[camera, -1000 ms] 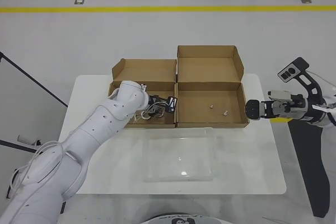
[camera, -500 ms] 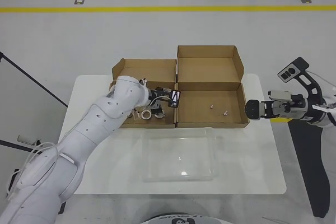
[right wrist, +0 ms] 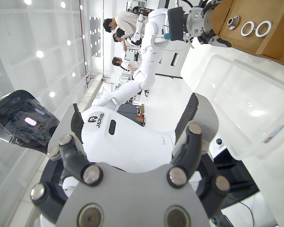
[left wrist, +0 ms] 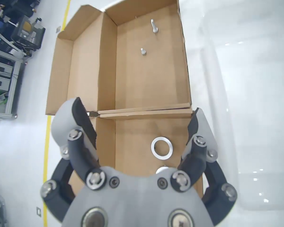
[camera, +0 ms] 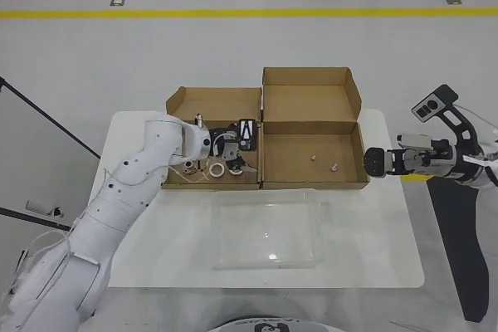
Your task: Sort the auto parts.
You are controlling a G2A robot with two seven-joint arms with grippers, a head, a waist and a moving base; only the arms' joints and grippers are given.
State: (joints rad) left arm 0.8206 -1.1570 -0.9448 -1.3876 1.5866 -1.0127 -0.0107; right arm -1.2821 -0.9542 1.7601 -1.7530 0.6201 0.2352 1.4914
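Table (camera: pixel 373 249) first, white, spread across the middle of the top view. On it, lower centre, clear plastic tub (camera: pixel 266 228), long side toward the boxes. Just above the tub, two open cardboard boxes side by side, walls touching: left box (camera: pixel 220 104) upper centre-left, right box (camera: pixel 295 170) upper centre, both lids flapped back toward the top of the frame. Over the left box, near the shared wall, left gripper (left wrist: pixel 137 109), fingers spread wide, clamping nothing. At centre right, just beside the right box's outer wall, right gripper (camera: pixel 368 162), fingers likewise spread, nothing between them. Down to the small stuff now: flanged hub (right wrist: pixel 233 21) and two metal rings (right wrist: pixel 248 28) lying in a row on the left box floor, close to the left gripper; rings side by side, touching or nearly, hard to call. And smallest of all, two bolts (camera: pixel 314 155) on the right box floor, near each other, clear of the walls.
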